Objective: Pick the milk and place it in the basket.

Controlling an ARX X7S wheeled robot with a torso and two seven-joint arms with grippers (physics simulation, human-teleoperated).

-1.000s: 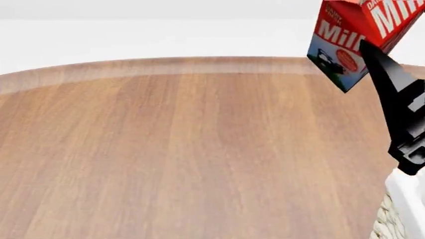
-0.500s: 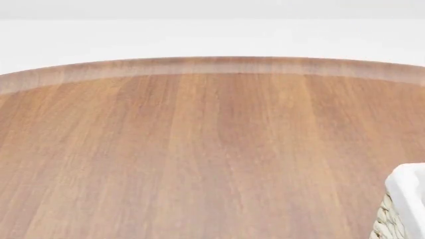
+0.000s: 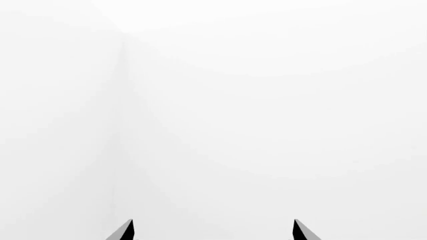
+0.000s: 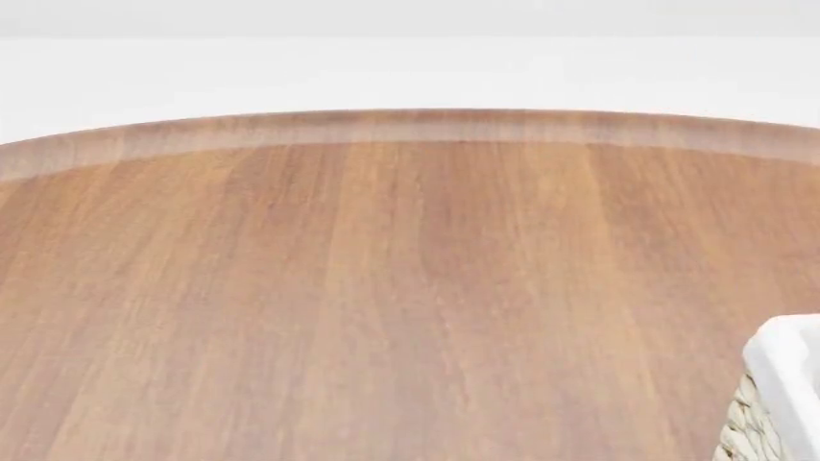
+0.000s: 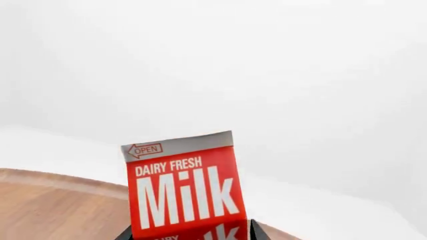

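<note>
Red carton face fills the lower centre of the right wrist picture: the milk point(image 5: 181, 192), lettered "DAIRY FRESH Milk" with an "OPEN" arrow on its grey top strip. Two dark finger ends of the right gripper point(image 5: 190, 234) show at the bottom edge, one at each lower side of the carton and touching it; the jaws are judged to be clamped on the milk, which is carried in the air. A curved strip of the wooden table point(image 5: 60, 200) shows at the lower left of that picture, behind and below the carton.

Head view: neither arm nor the carton appears. The table point(image 4: 384, 288) takes up most of the frame. Only a corner of the basket point(image 4: 779, 389) shows at the lower right edge: white cloth liner over woven wicker. Its interior is not visible.

Left wrist view: the left gripper point(image 3: 212, 231) shows two dark finger tips at the bottom edge, set well apart, nothing between them, against blank white. Jaws released.

Progress, as a judgement: pick-up is complete, carton secured and lifted. Outstanding: carry over the basket, lower, release. How the carton stands in relation to the basket cannot be established, since no picture shows both.
</note>
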